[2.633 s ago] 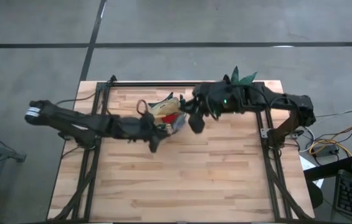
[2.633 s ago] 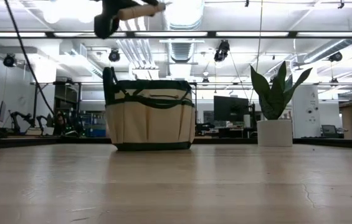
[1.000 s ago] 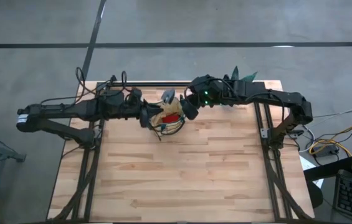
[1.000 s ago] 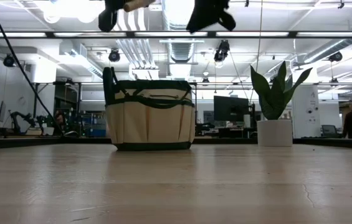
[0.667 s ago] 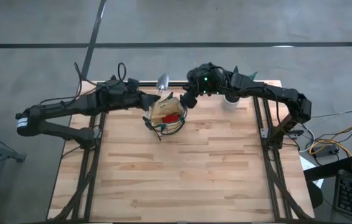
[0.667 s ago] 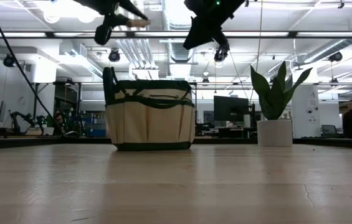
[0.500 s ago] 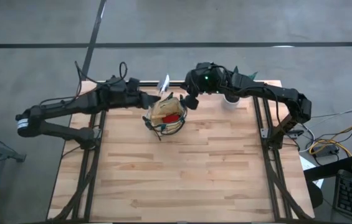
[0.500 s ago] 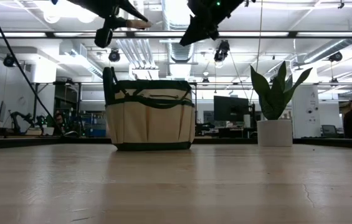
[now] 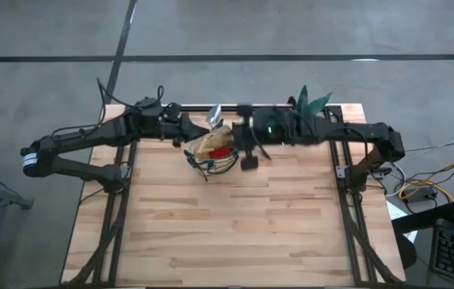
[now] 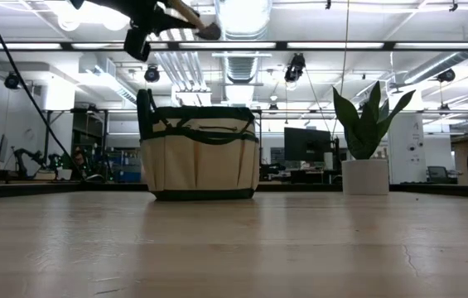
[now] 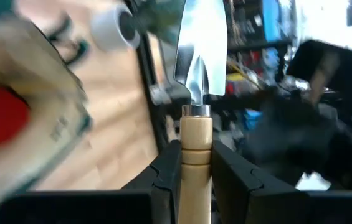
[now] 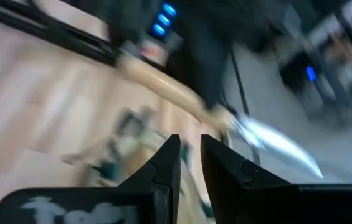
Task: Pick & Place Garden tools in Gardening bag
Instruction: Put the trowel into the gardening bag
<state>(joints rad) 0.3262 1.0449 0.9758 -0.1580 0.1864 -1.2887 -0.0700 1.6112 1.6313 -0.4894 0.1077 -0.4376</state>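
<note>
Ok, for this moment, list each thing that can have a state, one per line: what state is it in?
left gripper: shut on the trowel's wooden handle, above the table's far edge.
trowel: held in the air, blade pointing away from the gripper.
right gripper: holding nothing, beside the bag.
gardening bag: upright, open top, a red piece inside.
potted plant: upright.

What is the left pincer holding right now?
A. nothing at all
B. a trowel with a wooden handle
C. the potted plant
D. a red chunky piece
B. In the left wrist view the left pincer is shut on the trowel, its two dark fingers pressed against the wooden handle with the shiny metal blade pointing away; the high view shows it held up beside the gardening bag.
</note>
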